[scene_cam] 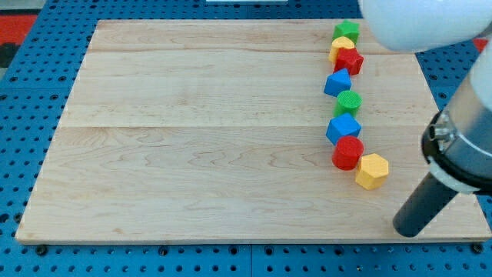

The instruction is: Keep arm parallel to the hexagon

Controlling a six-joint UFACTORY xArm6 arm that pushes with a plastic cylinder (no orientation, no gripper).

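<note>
The yellow hexagon block (372, 171) lies at the lower end of a line of blocks on the right side of the wooden board (192, 138). Above it stand a red cylinder (347, 152), a blue block (343, 128), a green cylinder (348, 101), a blue block (337, 82), a red block (350, 61), a yellow block (341, 48) and a green block (347, 31). My tip (407, 228) rests on the board to the lower right of the yellow hexagon, a short gap away, touching no block. The dark rod slants up to the right.
The arm's white and grey body (461, 146) fills the view's right edge and top right corner. The board lies on a blue pegboard (23, 115). The board's bottom edge is close to my tip.
</note>
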